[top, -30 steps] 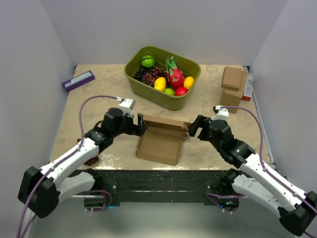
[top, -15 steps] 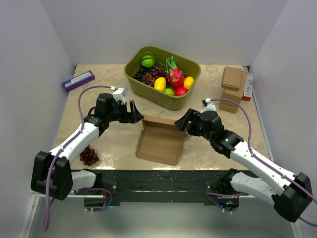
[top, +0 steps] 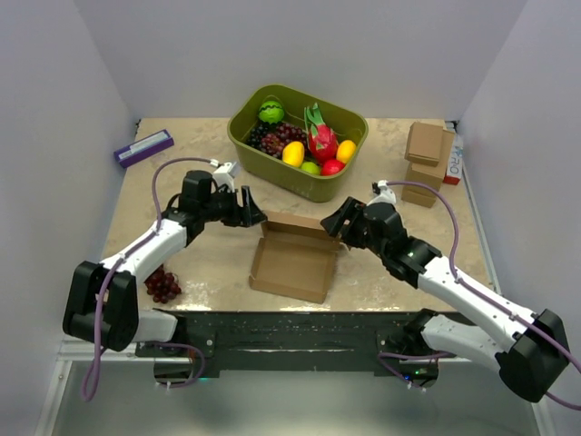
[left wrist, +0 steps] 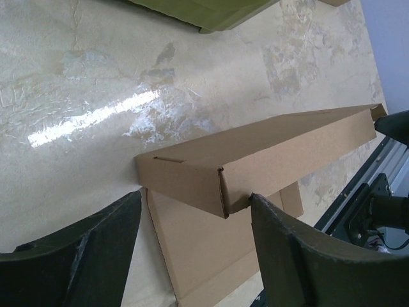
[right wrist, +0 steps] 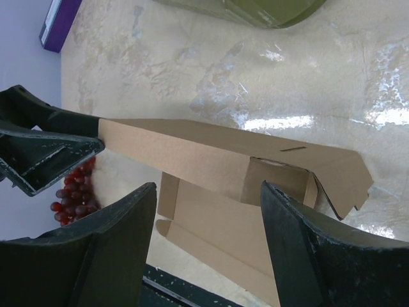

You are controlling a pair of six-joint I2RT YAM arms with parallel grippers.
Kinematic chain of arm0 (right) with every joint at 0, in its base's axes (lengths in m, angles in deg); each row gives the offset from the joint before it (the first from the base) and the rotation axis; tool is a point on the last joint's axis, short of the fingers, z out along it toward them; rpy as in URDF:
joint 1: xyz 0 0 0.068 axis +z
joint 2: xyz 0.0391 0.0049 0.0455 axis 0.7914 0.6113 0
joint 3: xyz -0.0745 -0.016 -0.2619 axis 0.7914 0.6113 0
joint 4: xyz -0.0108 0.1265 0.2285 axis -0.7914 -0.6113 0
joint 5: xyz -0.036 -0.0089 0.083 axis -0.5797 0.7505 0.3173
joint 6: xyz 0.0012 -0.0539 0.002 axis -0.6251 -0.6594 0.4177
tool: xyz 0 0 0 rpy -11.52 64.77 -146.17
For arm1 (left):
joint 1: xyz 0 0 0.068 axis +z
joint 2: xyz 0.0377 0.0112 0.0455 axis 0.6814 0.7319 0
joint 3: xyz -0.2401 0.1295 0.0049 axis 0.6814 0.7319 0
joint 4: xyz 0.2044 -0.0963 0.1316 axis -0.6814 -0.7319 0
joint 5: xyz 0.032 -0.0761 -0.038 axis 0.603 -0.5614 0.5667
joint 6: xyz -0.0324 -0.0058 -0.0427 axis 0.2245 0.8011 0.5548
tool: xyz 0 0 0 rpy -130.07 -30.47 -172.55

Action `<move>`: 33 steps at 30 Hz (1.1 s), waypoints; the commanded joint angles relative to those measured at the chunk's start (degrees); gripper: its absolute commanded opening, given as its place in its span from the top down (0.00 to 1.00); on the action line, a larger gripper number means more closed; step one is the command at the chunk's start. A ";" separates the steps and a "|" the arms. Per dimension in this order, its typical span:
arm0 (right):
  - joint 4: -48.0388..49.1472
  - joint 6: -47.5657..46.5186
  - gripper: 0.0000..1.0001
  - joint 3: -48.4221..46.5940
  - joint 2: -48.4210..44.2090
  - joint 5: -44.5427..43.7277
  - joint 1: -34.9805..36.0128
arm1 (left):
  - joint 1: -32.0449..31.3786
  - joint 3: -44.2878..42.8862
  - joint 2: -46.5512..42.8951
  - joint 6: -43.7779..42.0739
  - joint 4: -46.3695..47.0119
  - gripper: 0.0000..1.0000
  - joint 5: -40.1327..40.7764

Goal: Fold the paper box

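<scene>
The paper box [top: 292,265] lies open in the middle of the table, a brown cardboard tray with its back panel [left wrist: 275,147] standing up. My left gripper [top: 255,218] is at the box's far left corner, open. In the left wrist view that corner [left wrist: 222,192] sits between the fingers, and the right finger [left wrist: 300,249] touches the panel's lower edge. My right gripper [top: 332,223] is at the far right corner, open. Its fingers [right wrist: 108,249] straddle the raised panel [right wrist: 192,153] and the tucked side flap [right wrist: 281,182].
A green bin [top: 349,123] of fruit stands just behind the box. A stack of small brown boxes [top: 425,154] sits at the back right and a purple box [top: 143,147] at the back left. A bunch of dark grapes [top: 163,285] lies by the left arm.
Both arms have shifted slightly at the box's far corners. Both sets of jaws have narrowed somewhat. The box has stayed in place.
</scene>
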 commanded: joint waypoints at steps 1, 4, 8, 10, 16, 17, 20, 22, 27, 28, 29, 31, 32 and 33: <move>1.60 0.58 0.31 1.27 0.60 -2.96 -0.22 | 0.32 -0.80 0.33 -0.35 2.74 0.29 -1.80; 2.22 0.57 0.31 1.63 1.74 -3.14 -0.14 | 0.32 -0.45 0.59 -0.18 2.83 0.32 -2.41; 4.42 0.84 0.31 2.68 1.65 -3.49 -0.14 | 0.32 -0.18 1.29 0.09 5.90 0.37 -3.38; 5.47 1.10 0.31 3.03 1.65 -3.75 -0.31 | 0.32 -0.36 1.56 0.00 6.17 0.40 -3.82; 8.98 2.15 0.32 4.00 2.44 -3.41 -0.40 | 0.32 -0.62 2.44 -0.52 6.34 0.48 -4.96; 9.42 2.42 0.32 4.17 2.62 -3.14 -0.40 | 0.23 -0.53 2.44 -0.52 6.52 0.50 -5.23; 12.15 3.74 0.33 5.05 3.75 -1.56 -0.49 | 0.15 -0.09 2.53 -0.26 6.87 0.53 -5.75; 13.90 4.96 0.34 5.67 4.29 -0.24 -0.58 | -0.03 0.08 2.53 -0.09 7.13 0.54 -6.19; 17.33 7.77 0.36 7.07 5.34 1.52 -0.93 | -0.29 0.26 2.53 -0.17 7.13 0.56 -6.20; 18.99 8.39 0.38 8.03 5.26 1.61 -0.93 | -0.38 0.17 2.44 -0.17 7.13 0.57 -6.20; 19.88 9.01 0.39 8.56 4.99 1.61 -0.93 | -0.47 0.26 2.44 -0.17 7.13 0.57 -6.20; 21.98 10.85 0.41 9.62 4.64 1.43 -1.10 | -0.47 0.35 2.44 -0.17 7.04 0.57 -6.20; 22.69 11.55 0.43 9.97 4.47 1.43 -1.10 | -0.47 0.43 2.44 -0.17 7.04 0.57 -6.28; 23.48 12.69 0.44 10.32 4.38 1.43 -1.19 | -0.56 0.43 2.44 -0.09 7.04 0.57 -6.20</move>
